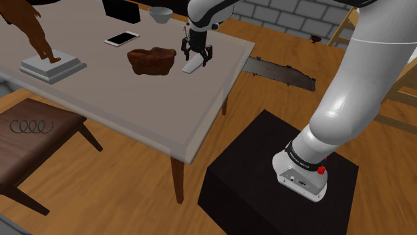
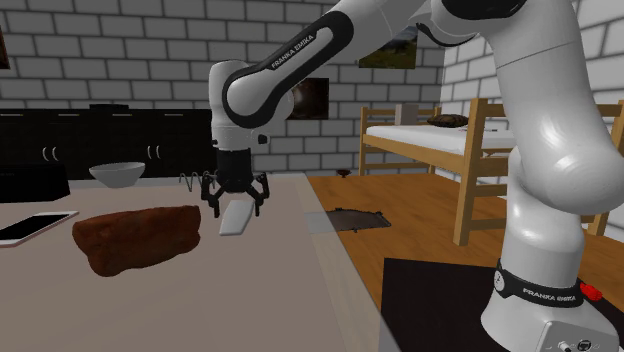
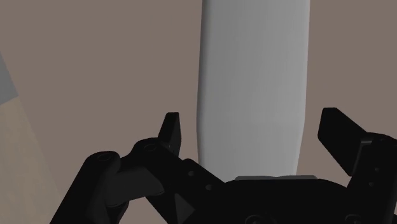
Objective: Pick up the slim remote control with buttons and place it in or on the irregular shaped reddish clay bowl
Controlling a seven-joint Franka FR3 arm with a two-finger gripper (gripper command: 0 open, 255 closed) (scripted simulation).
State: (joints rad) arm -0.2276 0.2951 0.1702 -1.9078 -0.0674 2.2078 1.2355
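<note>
Two black fingers of the gripper stood wide apart on either side of the slim, plain white remote control, gripping nothing. The remote lay on the grey-brown table, near the lumpy reddish-brown bowl, towards the shoulder view's right.

The remote, drawn plain pale grey (no buttons can be made out), lies flat on the brownish-grey table and runs lengthwise straight away from the gripper. The two black fingers stand apart, one on either side of the remote's near end, each with a thin gap to it.
</note>
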